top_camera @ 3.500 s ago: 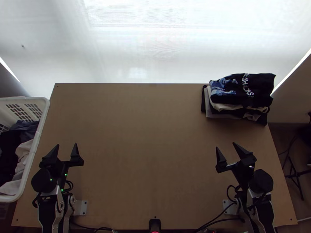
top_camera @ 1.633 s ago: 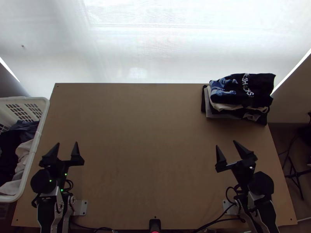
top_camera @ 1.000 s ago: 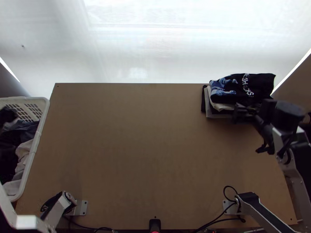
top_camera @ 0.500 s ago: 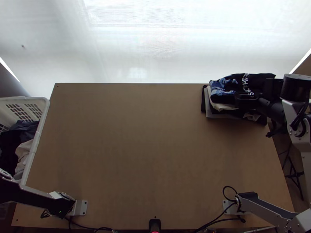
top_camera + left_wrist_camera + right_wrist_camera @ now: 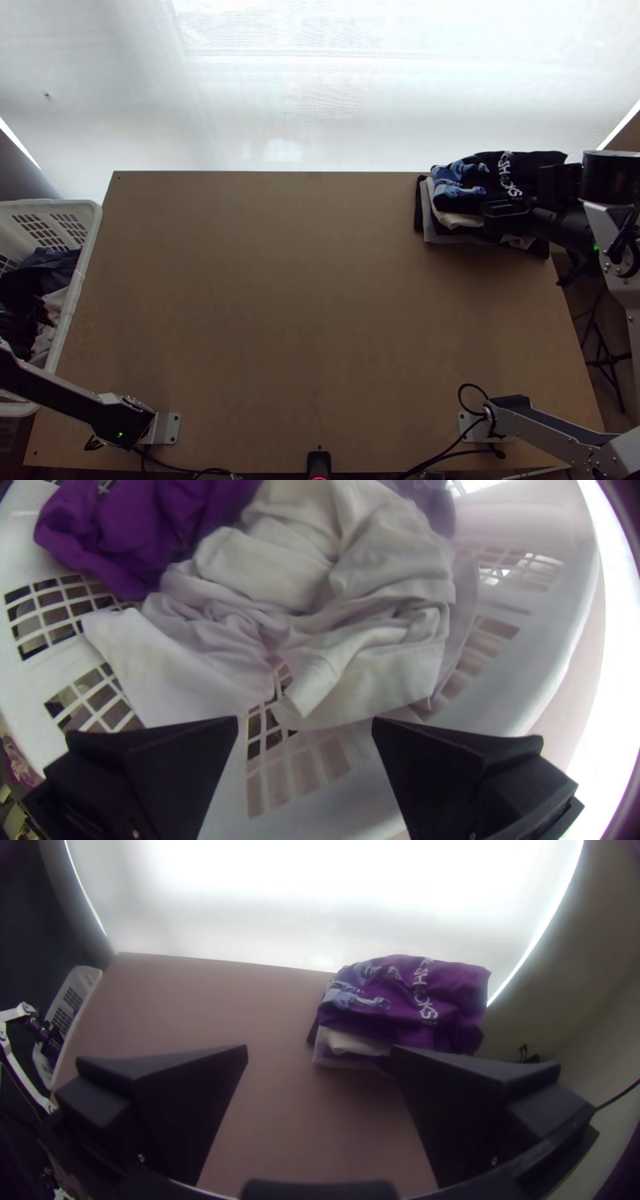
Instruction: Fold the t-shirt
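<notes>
Wooden table (image 5: pixel 320 320) | pale clothes (image 5: pixel 387 580) bunched in basket (image 5: pixel 94 213), beyond left fingers (image 5: pixel 160 767) | folded shirts (image 5: pixel 532 172) beyond right fingers (image 5: pixel 506 211) | both spread, empty

Left arm (image 5: pixel 76 400) past left edge of worktop (image 5: pixel 320 320), fingers (image 5: pixel 160 767) parted; right gripper (image 5: pixel 500 210) above worktop's far right corner, open wide

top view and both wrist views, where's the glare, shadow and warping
Top view: bright glow from the white backdrop, table dimmer, soft shadow on the near side of the clothes stack; left wrist view: white glare beyond the basket, its rim bowed; right wrist view: backdrop washed out, its side edges curved.
</notes>
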Tool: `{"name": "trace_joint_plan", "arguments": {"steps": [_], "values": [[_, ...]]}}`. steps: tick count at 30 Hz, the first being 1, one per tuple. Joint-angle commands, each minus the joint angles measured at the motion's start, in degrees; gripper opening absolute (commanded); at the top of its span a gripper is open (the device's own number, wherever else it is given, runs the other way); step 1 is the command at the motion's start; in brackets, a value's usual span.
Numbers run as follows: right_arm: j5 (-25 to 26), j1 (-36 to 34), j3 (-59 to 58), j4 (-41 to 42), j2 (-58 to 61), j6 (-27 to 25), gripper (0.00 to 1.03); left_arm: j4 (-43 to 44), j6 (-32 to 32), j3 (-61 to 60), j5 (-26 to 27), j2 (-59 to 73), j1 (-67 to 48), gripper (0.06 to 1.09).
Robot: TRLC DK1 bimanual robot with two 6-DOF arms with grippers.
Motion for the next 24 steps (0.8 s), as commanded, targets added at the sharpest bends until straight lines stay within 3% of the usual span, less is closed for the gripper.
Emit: {"name": "trace_joint_plan", "arguments": {"steps": [1,3,15,16,17,18,20,24], "values": [[0.0,-0.4,-1.1,-1.3,-1.2,-0.3,0.99,3.8,2.7,-3.6,5.9,3.5,-0.1,1.03],[0.0,-0.3,-1.3,-1.3,-1.8,-0.3,0.99,6.3,4.0,-4.5,8.7,3.8,-0.1,1.03],[0.0,1.7,-3.6,-1.4,-4.5,-0.2,0.99,13.5,5.8,-5.4,9.9,2.5,-0.2,1.02],[0.0,2.0,-3.8,-1.3,-4.7,0.0,0.99,13.6,5.7,-5.1,9.9,2.3,-0.2,0.95],[0.0,2.3,-4.0,-1.3,-4.8,0.1,0.99,14.4,5.5,-5.0,10.2,1.9,0.1,0.81],[0.0,2.6,-4.2,-1.3,-5.2,0.2,0.99,15.9,4.0,-3.9,10.4,1.7,0.7,0.34],[0.0,2.8,-4.1,-1.3,-5.4,0.2,0.99,16.1,4.2,-2.8,12.2,1.9,1.1,0.16],[0.0,3.0,-3.6,-1.3,-5.7,0.1,0.99,18.0,4.4,-1.3,12.2,1.8,2.4,0.13]]}}
